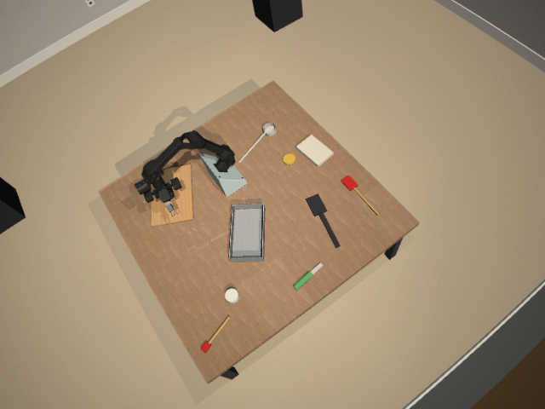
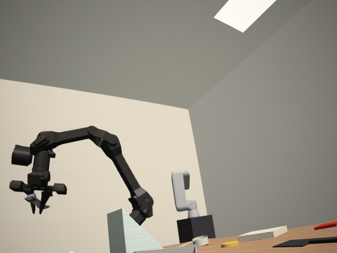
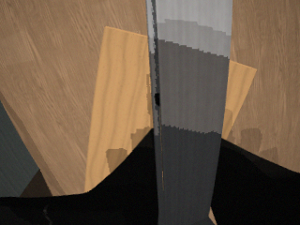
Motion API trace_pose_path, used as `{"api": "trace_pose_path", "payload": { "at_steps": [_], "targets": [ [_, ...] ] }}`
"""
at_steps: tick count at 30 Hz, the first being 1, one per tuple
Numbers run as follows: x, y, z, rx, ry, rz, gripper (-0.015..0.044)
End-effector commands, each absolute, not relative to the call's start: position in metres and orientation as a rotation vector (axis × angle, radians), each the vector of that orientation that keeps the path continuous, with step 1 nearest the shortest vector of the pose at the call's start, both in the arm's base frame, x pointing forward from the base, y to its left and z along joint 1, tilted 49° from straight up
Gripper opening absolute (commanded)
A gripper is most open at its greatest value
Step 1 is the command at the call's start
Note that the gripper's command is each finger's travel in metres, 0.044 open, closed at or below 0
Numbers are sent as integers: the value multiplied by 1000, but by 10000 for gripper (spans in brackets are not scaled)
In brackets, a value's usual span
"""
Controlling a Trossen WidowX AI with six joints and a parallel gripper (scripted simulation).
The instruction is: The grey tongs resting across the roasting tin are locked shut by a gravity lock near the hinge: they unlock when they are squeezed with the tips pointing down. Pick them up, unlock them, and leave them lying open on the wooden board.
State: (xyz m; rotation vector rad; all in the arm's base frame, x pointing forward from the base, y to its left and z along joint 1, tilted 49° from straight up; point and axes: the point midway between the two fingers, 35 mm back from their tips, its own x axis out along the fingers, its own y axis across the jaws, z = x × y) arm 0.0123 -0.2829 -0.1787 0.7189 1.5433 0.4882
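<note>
My gripper (image 1: 166, 197) (image 2: 37, 212) (image 3: 174, 133) points down and is shut on the grey tongs (image 1: 169, 205) (image 2: 31, 197) (image 3: 192, 89). It holds them in the air over the wooden board (image 1: 185, 206) (image 3: 117, 94). The tongs cross between the fingers, near level with a slight tilt in the exterior view. In the wrist view they show as one broad grey band, and their far end is out of frame. Whether the arms are locked together cannot be told. The roasting tin (image 1: 246, 258) stands to the right of the board in the top view, with no tongs across it.
A pale teal wedge block (image 1: 232, 187) (image 2: 117, 231) stands between the arm's base and the tin. A ladle (image 1: 269, 129), yellow disc (image 1: 289, 158), cream block (image 1: 314, 150), black spatula (image 1: 316, 204), green-handled tool (image 1: 303, 280) and white round thing (image 1: 232, 295) lie farther off.
</note>
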Motion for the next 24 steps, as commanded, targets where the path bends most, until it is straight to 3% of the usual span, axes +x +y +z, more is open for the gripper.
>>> {"api": "trace_pose_path", "payload": {
  "at_steps": [1,17,24],
  "targets": [
    [-12,-280,-179,772,1572,444,-150],
    [-112,-255,-179,979,1651,292,-150],
    [-115,-253,-179,990,1647,285,-150]
  ]
}}
